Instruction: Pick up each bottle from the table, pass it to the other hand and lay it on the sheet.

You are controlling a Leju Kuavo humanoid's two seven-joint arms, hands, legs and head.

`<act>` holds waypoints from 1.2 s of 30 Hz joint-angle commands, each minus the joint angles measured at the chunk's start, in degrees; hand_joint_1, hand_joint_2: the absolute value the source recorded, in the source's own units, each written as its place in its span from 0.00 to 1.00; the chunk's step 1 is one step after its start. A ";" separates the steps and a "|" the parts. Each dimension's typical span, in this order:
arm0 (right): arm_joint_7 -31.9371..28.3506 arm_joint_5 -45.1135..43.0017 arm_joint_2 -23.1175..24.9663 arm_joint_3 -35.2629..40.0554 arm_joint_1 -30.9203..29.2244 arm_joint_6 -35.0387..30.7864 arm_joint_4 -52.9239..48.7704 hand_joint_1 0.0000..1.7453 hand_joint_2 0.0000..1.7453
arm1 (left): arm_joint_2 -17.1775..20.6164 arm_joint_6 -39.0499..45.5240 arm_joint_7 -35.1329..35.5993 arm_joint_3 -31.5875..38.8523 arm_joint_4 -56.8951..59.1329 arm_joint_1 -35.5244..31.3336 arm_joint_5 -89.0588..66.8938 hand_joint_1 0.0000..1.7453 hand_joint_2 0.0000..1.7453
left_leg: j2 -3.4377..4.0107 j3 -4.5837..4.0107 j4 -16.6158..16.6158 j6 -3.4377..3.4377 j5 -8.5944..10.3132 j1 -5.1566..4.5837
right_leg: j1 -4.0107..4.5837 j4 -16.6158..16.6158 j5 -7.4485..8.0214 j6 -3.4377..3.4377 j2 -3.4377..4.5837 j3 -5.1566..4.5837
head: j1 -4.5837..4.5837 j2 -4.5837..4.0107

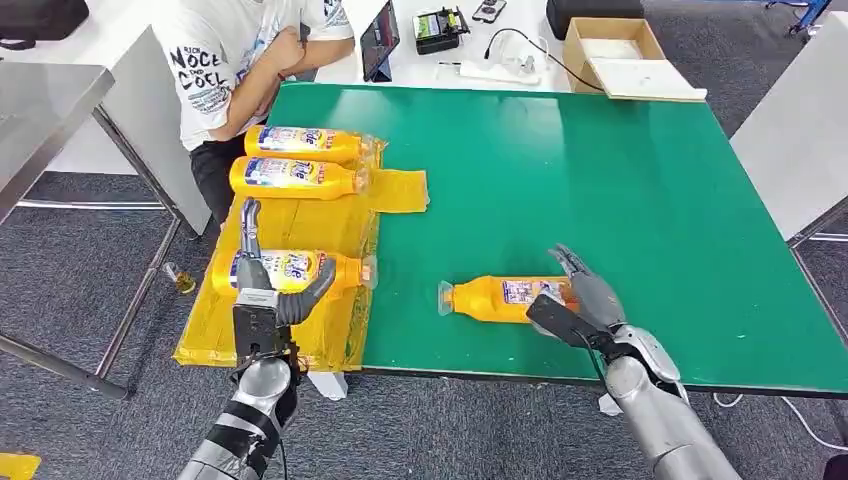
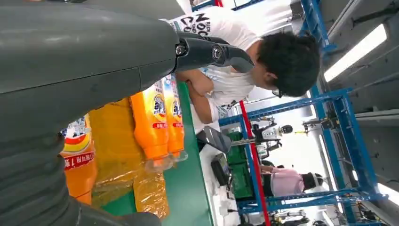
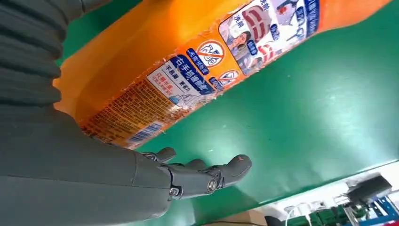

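Orange bottles: three lay on the yellow sheet (image 1: 345, 225) at left, left hand (image 1: 262, 290) spread open over the nearest (image 1: 300, 272); right hand (image 1: 578, 298), fingers apart, reached the last bottle (image 1: 500, 298) on the green table (image 1: 640, 200).

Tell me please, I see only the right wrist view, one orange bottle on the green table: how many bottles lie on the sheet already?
Observer: Three: far bottle, middle bottle and near bottle, all on the yellow sheet.
Operator: Where is the left hand?
Observer: Over the near bottle; whether it grips, I cannot tell.
Operator: Which way points the cap of my bottle?
Observer: Toward the sheet; the right hand is at its base end.
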 commanded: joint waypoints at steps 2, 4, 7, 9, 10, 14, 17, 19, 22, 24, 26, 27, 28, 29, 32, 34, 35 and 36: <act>-0.10 -0.07 -0.02 -0.30 -2.76 0.57 4.60 0.00 1.00 | 1.14 -0.13 -1.79 -1.38 3.73 -1.86 0.15 0.00 1.00 | 0.18 0.26 -0.06 0.11 -0.08 -0.04 | 0.01 -0.06 -0.05 -0.11 0.05 0.22 | 0.00 0.00; -0.10 -0.07 -0.02 -0.30 -2.76 0.57 4.60 0.00 1.00 | 1.14 -0.13 -1.79 -1.38 3.73 -1.86 0.15 0.00 1.00 | 0.11 0.17 -0.05 0.08 -0.04 -0.03 | 0.00 -0.04 -0.03 -0.07 0.02 0.14 | 0.00 0.00; -1.82 -3.59 -9.07 4.90 -7.64 14.77 8.90 0.00 1.00 | 0.23 -2.55 -1.79 -2.63 7.52 -4.61 0.76 0.00 1.00 | 0.09 0.28 -0.04 0.17 -0.07 -0.05 | 0.01 -0.06 -0.07 -0.11 -0.07 0.29 | -0.02 0.00; -2.00 -4.42 -13.38 7.49 -14.07 21.27 11.27 0.00 1.00 | -0.47 -3.27 -1.79 -2.96 9.65 -6.03 1.15 0.00 1.00 | -0.04 0.07 0.04 0.16 0.00 -0.10 | -0.07 0.05 -0.05 -0.04 -0.16 0.08 | -0.02 0.00; -1.53 -4.32 -15.03 9.97 -18.91 26.51 12.62 0.00 1.00 | -0.81 -3.89 -1.79 -3.25 10.51 -6.69 1.59 0.00 1.00 | -0.04 0.01 0.06 0.15 0.03 -0.18 | -0.15 0.09 -0.03 -0.01 -0.14 -0.01 | -0.02 0.00; -0.99 -4.64 -14.55 10.53 -19.97 27.62 12.54 0.00 1.00 | -0.84 -3.77 -1.79 -3.37 10.65 -6.80 1.66 0.00 1.00 | 0.09 0.03 0.05 0.39 0.16 -0.32 | -0.28 0.00 0.18 0.15 0.00 0.05 | 0.04 0.00; 0.13 -4.85 -14.28 11.74 -19.37 27.33 12.42 0.00 1.00 | -0.64 -4.12 -1.79 -3.64 10.60 -6.72 2.09 0.00 1.00 | 0.16 0.11 -0.03 0.41 0.15 -0.32 | -0.31 -0.06 0.22 0.20 0.07 0.14 | -0.02 0.00; 1.44 -5.01 -13.60 14.17 -20.58 28.49 13.56 0.00 1.00 | -1.03 -4.72 -1.79 -3.89 11.64 -7.45 2.57 0.00 1.00 | 0.15 0.20 -0.05 0.40 0.13 -0.28 | -0.25 -0.10 0.20 0.16 0.01 0.23 | -0.02 0.00; 2.56 -5.07 -11.78 17.78 -22.65 29.38 18.12 0.00 1.00 | -1.71 -5.44 -1.79 -4.42 13.54 -8.53 3.07 0.00 1.00 | 0.17 0.11 0.00 0.38 0.14 -0.29 | -0.27 -0.04 0.22 0.21 0.07 0.11 | -0.04 0.00; 3.18 -5.14 -10.78 19.64 -23.29 29.49 20.74 0.00 1.00 | -2.21 -5.94 -1.79 -4.46 14.94 -9.38 3.65 0.00 1.00 | 0.19 0.06 0.01 0.38 0.16 -0.27 | -0.25 -0.05 0.25 0.25 0.11 0.05 | -0.02 0.00; 3.74 -5.17 -9.95 20.52 -23.43 29.05 22.63 0.00 1.00 | -2.42 -6.64 -1.79 -4.40 15.83 -9.89 4.10 0.00 1.00 | 0.21 0.12 0.00 0.40 0.15 -0.27 | -0.24 -0.07 0.24 0.22 0.10 0.13 | -0.02 0.00; 4.01 -5.13 -9.63 20.96 -23.41 28.81 23.60 0.00 1.00 | -2.56 -6.80 -1.79 -4.52 16.22 -10.12 4.06 0.00 1.00 | 0.26 0.24 -0.05 0.44 0.13 -0.26 | -0.21 -0.14 0.24 0.17 0.11 0.25 | -0.04 0.00; 4.32 -5.03 -9.53 21.58 -23.62 28.96 24.77 0.00 1.00 | -2.68 -7.21 -1.79 -4.64 16.63 -10.34 4.19 0.00 1.00 | 0.13 0.02 0.00 0.37 0.18 -0.25 | -0.23 -0.07 0.25 0.26 0.06 0.06 | 0.00 0.00; 4.17 -5.19 -9.57 21.94 -23.71 29.38 25.55 0.00 1.00 | -2.77 -7.32 -1.79 -4.71 16.92 -10.45 4.27 0.00 1.00 | 0.18 0.16 -0.03 0.41 0.15 -0.26 | -0.22 -0.11 0.24 0.21 0.07 0.19 | -0.04 0.00; 4.06 -5.04 -9.57 22.49 -23.59 29.24 25.95 0.00 1.00 | -2.86 -7.30 -1.79 -4.80 17.23 -10.59 4.27 0.00 1.00 | 0.14 0.11 -0.03 0.40 0.17 -0.28 | -0.25 -0.08 0.22 0.20 0.03 0.14 | -0.04 0.00; 4.06 -5.04 -9.57 22.49 -23.59 29.24 25.95 0.00 1.00 | -2.86 -7.30 -1.79 -4.80 17.23 -10.59 4.27 0.00 1.00 | 0.10 0.03 -0.01 0.39 0.17 -0.30 | -0.28 -0.04 0.22 0.23 0.04 0.06 | -0.04 0.00; 4.06 -5.04 -9.57 22.49 -23.59 29.24 25.95 0.00 1.00 | -2.86 -7.30 -1.79 -4.80 17.23 -10.59 4.27 0.00 1.00 | 0.26 0.28 -0.07 0.44 0.09 -0.27 | -0.22 -0.12 0.18 0.10 0.09 0.30 | 0.00 0.00; 4.06 -5.04 -9.57 22.49 -23.59 29.24 25.95 0.00 1.00 | -2.86 -7.30 -1.79 -4.80 17.23 -10.59 4.27 0.00 1.00 | 0.16 0.07 0.00 0.40 0.14 -0.29 | -0.27 -0.05 0.21 0.20 0.07 0.10 | -0.04 0.00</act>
